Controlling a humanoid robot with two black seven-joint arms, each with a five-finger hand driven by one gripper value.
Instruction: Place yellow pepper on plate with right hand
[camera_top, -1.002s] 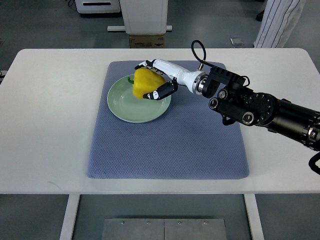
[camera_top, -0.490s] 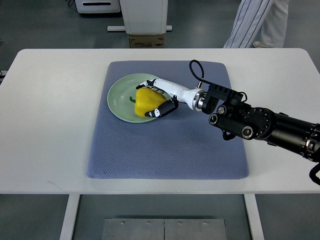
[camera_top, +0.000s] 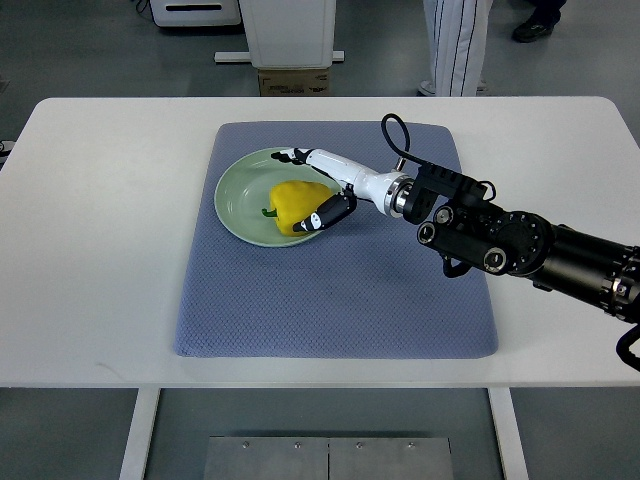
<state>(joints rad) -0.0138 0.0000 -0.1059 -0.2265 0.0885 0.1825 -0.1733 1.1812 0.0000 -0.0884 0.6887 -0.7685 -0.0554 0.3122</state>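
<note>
The yellow pepper (camera_top: 293, 203) lies on the pale green plate (camera_top: 230, 190), in its right half, with its green stem pointing left. My right hand (camera_top: 298, 190) reaches in from the right over the plate. Its fingers (camera_top: 288, 156) are spread and stand clear of the pepper on its far side. The dark thumb (camera_top: 322, 215) lies beside the pepper's near right side. The left arm is out of view.
The plate sits on a blue-grey mat (camera_top: 340, 290) on the white table (camera_top: 100, 220). A person's legs in striped trousers (camera_top: 455, 45) stand beyond the table's far edge. A white pedestal (camera_top: 290, 35) stands behind the table.
The hand lowered the pepper onto the plate and its fingers opened off it. The plate lies in the same place as one second ago. The person behind the table walked left.
</note>
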